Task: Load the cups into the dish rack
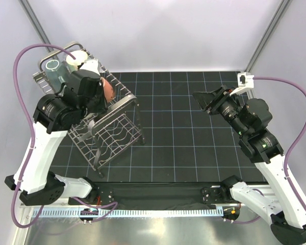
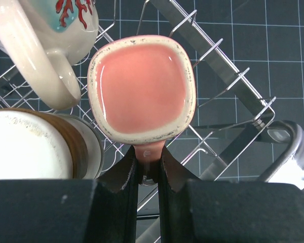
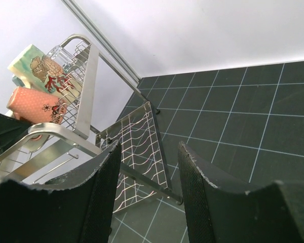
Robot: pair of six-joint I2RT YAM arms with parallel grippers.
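Observation:
My left gripper point(image 2: 148, 163) is shut on the handle of the salmon-pink mug point(image 2: 142, 88) and holds it, base toward the camera, over the wires of the silver dish rack point(image 2: 233, 86). In the top view the mug point(image 1: 109, 91) sits inside the rack point(image 1: 123, 103) at the left. The cream mug with red-brown print point(image 2: 45, 45) and the small brown-based cup point(image 2: 35, 147) lie in the rack just left of it. The grey-teal tumbler point(image 1: 53, 69) stands at the rack's far end. My right gripper point(image 3: 149, 172) is open and empty, well to the right point(image 1: 206, 99).
The rack's lower wire shelf sits just above the black gridded mat point(image 1: 194, 132). The rack's thick loop handle point(image 3: 50, 132) rises in front of the pink mug point(image 3: 33, 104). Metal frame posts point(image 1: 268, 35) stand at the back corners.

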